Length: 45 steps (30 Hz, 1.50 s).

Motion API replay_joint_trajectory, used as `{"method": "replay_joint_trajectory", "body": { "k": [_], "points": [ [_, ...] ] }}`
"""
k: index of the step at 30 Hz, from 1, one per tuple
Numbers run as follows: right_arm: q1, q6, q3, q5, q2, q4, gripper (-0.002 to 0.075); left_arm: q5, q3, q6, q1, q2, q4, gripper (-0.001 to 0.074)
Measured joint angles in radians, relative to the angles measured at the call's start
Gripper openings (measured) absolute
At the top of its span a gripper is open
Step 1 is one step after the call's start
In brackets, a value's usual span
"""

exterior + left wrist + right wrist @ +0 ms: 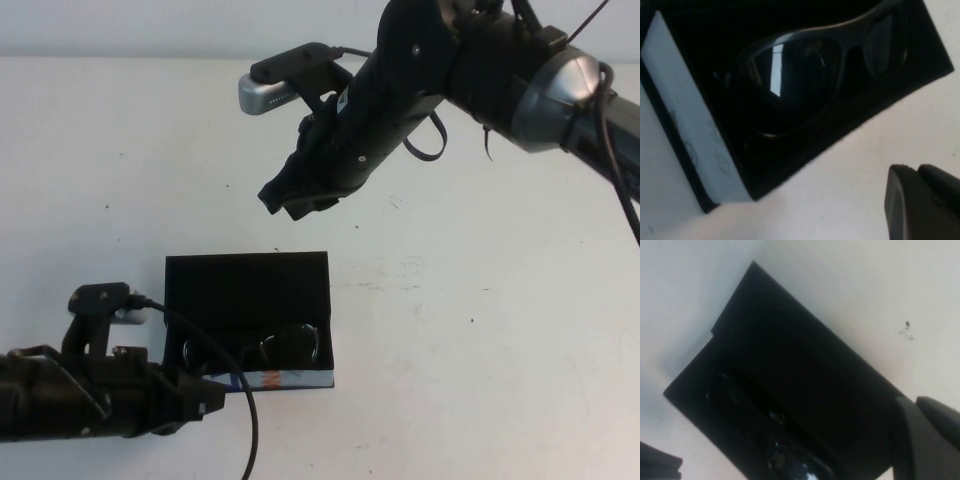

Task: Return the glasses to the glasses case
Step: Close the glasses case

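We judge the main risk is the open flap of the glasses case [247, 290]: our right gripper [298, 196], jaws closed on nothing, hangs above it and could shove the case. Our left gripper [205, 396], beside the case's near-left corner, also looks closed and empty. The glasses [258, 347], dark, thick-framed, lenses glinting, lie inside the case by its patterned front.
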Motion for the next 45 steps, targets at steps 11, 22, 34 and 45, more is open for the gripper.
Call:
{"method": "replay_joint_trajectory", "body": {
  "k": [11,22,34,45],
  "points": [
    [-0.006,0.000,-0.142,0.000,0.153,0.016,-0.0011,-0.004,-0.015,0.268,-0.002,0.188,-0.163,0.0001],
    [-0.010,0.000,-0.225,-0.035,0.276,0.035,-0.0011,-0.008,-0.047,0.307,-0.002,0.211,-0.165,0.0001],
    [-0.016,-0.023,-0.254,0.055,0.310,0.104,-0.0011,-0.008,-0.048,0.316,-0.002,0.211,-0.165,0.0001],
    [-0.022,-0.036,-0.264,0.106,0.310,0.140,-0.0013,-0.008,-0.048,0.320,-0.002,0.211,-0.154,0.0001]
  ]
}}
